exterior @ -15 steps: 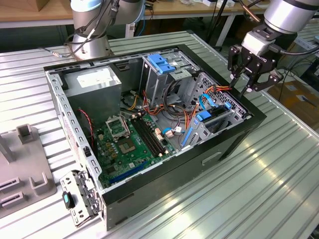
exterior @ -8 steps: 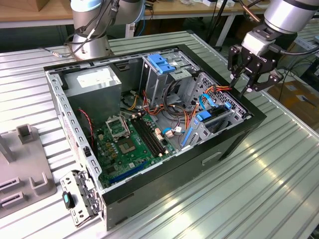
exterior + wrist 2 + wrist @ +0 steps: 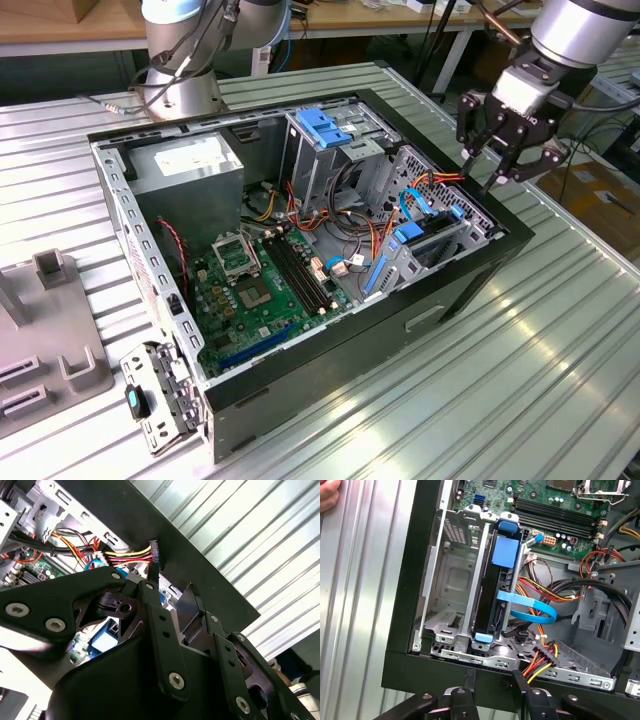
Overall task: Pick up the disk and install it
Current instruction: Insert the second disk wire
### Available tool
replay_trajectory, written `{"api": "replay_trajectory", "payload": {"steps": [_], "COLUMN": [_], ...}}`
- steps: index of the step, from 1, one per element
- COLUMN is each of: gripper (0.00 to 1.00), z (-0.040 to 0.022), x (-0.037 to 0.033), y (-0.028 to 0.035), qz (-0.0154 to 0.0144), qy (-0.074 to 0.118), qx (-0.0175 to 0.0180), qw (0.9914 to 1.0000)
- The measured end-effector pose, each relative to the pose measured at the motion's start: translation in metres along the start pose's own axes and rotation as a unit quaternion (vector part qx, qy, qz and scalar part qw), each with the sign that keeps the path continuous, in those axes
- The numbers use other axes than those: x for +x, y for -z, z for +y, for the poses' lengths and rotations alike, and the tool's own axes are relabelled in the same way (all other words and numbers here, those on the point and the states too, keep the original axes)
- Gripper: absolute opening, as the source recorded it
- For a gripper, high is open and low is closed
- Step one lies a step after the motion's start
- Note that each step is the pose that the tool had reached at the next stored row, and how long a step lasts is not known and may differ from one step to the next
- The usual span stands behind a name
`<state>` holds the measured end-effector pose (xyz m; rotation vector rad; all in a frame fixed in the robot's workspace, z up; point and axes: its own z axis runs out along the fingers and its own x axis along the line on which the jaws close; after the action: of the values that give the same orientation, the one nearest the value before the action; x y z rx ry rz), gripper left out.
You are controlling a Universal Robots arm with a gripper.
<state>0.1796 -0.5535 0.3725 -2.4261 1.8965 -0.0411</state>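
The gripper hangs above the case rim at the exterior view's right, and its fingers stand narrowly apart with nothing between them. In the first wrist view the disk sits on edge in the metal bay inside the case, blue tabs at both its ends, with a flat blue cable looping just beside it and a bundle of red, yellow and black wires near the bay's end. In the exterior view the disk shows in the bay, below the gripper and apart from it.
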Motion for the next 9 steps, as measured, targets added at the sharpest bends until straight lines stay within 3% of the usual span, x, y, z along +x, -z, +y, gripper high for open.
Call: {"api": "replay_trajectory", "payload": {"steps": [4,6,7,9], "gripper": [0.42,0.42,0.42,0.42], "z": [-0.0001,-0.0001,-0.0001,-0.0001], "x": [0.0000,0.0000,0.0000,0.0000], "y": [0.0000,-0.0001,-0.0001,-0.0001], "qz": [-0.0021,-0.0037,-0.0044,-0.0064], "qy": [0.033,0.057,0.067,0.099], "qx": [-0.0006,-0.0010,-0.0012,-0.0017], "qw": [0.99946,0.99839,0.99774,0.99508]}}
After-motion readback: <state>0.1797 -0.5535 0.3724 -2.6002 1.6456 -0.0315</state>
